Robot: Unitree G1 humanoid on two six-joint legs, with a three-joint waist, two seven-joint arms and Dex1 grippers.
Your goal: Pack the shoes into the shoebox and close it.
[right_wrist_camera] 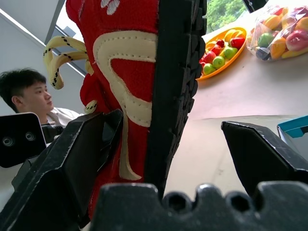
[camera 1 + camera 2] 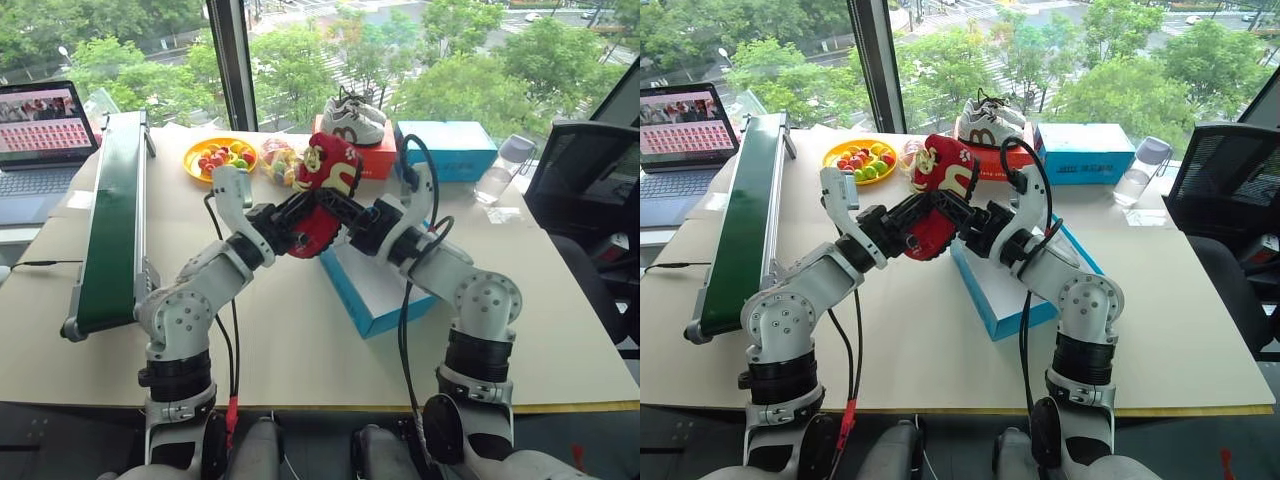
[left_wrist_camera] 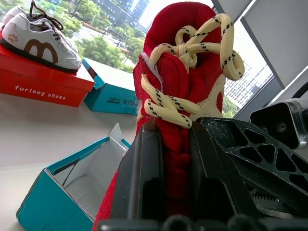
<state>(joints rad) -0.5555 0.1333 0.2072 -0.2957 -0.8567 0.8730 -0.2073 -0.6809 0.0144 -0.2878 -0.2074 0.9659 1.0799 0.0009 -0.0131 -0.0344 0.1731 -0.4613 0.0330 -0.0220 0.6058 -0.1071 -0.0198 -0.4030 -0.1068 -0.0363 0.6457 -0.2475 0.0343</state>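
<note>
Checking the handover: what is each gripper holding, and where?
Left gripper pinches a red shoe at its laced upper; right gripper's open jaws straddle its sole.

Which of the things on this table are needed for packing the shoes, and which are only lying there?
For the job:
- red shoe, clamped in the left gripper
- blue shoebox
- right gripper, open beside the shoe

Lying about:
- white sneakers on the red box
- other blue box
- fruit plate
- laptop

We are reading "furlong shoes" in white letters on the side of the red box (image 3: 43, 84). The blue box (image 3: 111, 96) beside it is showing lettering too small to read.
</note>
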